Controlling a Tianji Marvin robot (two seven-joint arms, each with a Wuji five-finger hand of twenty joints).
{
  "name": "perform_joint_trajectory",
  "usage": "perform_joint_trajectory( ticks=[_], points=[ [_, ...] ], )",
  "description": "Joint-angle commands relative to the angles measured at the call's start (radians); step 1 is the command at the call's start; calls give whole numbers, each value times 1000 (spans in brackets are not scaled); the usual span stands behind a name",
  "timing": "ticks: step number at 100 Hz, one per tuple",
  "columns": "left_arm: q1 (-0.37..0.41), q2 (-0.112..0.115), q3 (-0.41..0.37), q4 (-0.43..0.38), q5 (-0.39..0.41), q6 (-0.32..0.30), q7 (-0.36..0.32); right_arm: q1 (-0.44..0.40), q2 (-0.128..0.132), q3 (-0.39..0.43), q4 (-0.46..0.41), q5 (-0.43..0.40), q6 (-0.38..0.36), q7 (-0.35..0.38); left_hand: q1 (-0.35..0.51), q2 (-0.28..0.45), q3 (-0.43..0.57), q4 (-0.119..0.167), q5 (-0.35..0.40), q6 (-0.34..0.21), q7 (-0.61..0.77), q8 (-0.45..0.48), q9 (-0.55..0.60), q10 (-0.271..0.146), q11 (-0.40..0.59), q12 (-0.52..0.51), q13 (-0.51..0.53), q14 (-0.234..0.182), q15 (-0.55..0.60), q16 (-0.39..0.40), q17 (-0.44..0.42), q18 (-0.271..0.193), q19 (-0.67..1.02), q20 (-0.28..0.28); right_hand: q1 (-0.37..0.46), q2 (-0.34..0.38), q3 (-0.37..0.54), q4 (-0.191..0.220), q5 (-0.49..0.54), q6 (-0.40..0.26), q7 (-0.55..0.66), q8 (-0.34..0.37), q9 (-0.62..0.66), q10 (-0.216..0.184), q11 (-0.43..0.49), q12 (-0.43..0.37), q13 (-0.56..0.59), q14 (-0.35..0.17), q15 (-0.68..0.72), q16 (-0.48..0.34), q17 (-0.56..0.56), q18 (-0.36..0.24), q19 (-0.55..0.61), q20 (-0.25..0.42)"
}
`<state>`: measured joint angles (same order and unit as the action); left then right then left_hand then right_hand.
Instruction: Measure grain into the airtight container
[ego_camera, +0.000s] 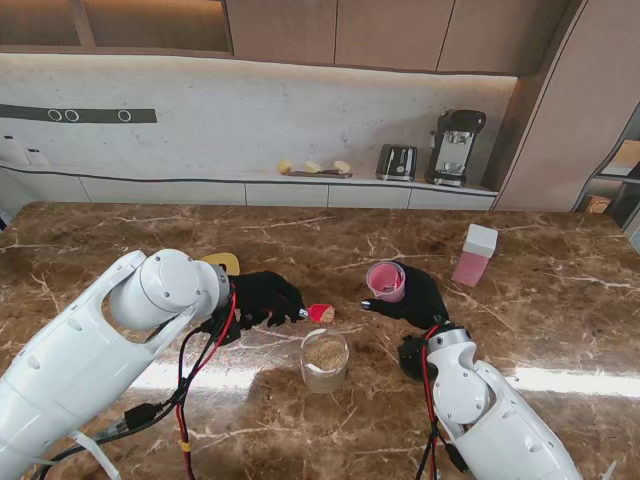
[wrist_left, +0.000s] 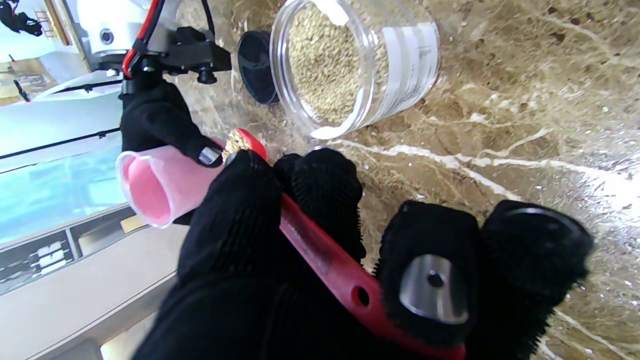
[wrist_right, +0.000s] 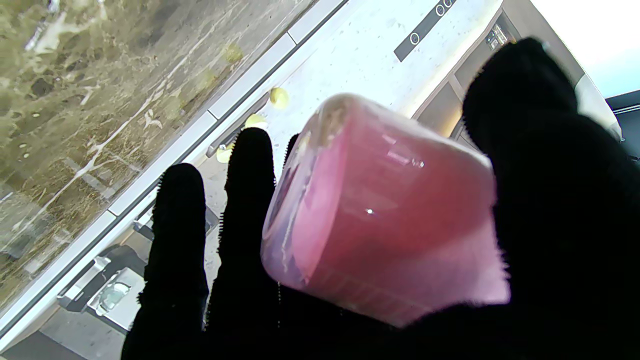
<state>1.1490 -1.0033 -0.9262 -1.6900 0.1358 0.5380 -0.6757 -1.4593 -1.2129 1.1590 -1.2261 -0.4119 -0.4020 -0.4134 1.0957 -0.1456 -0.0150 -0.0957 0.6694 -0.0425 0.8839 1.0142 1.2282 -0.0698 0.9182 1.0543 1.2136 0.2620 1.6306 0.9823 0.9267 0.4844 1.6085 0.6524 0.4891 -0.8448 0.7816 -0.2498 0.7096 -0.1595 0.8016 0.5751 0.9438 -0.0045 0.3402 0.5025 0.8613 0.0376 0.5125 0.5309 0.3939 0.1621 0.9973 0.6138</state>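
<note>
No legible text, label, brand or number anywhere.

Clear grain jar (ego_camera: 325, 361) upright, lower centre; red scoop (ego_camera: 320, 313) just above; pink container (ego_camera: 386, 281) tilted, centre-right.

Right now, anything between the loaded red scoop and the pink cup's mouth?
Nothing visible. The red plastic scoop in the left hand faces open marble, the translucent pink cup tilted toward it in the right hand.
</note>
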Motion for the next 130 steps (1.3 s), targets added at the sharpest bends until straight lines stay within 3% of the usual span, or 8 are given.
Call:
perform_joint_trajectory(
  ticks=[1,25,47,130],
  points=[
    [-5,-6,-8,-10,-10,11,9,-4,-2,-3,7,1,8,14,65,45,14,48,1,-65,8,26,35,-35,26,19,51,-28,108,-4,12,21,85,13,11,170,152,-12,56,-93,56,14,-5,-11,-11,4,-1,-10,-7,2,8,-6,-6,6],
    [-26,-23,-30,-26,-65,33,43,-4,-2,-6,6,0,19,14,67,44,14,49,2,-62,7,25,36,-34,25,19,51,-22,107,0,13,25,85,15,9,176,152,-11,59,-89,58,14,-2,-8,-9,5,4,-8,-3,4,17,-6,14,11],
    [-78,-40,-5,-12,-103,46,66,-4,-3,-10,1,0,38,8,68,44,14,49,4,-60,8,24,38,-34,25,19,51,-21,106,3,15,26,85,16,6,184,153,-10,62,-84,63,18,5,-5,-5,6,14,-5,6,7,24,-4,33,14],
    [-274,-113,200,147,-132,21,155,-7,-3,-33,-23,5,53,20,67,41,13,48,4,-60,13,20,41,-33,26,18,51,-21,107,11,23,30,86,16,4,184,154,-9,61,-77,64,22,11,-2,-1,7,15,-2,14,6,19,-1,52,1]
  ],
)
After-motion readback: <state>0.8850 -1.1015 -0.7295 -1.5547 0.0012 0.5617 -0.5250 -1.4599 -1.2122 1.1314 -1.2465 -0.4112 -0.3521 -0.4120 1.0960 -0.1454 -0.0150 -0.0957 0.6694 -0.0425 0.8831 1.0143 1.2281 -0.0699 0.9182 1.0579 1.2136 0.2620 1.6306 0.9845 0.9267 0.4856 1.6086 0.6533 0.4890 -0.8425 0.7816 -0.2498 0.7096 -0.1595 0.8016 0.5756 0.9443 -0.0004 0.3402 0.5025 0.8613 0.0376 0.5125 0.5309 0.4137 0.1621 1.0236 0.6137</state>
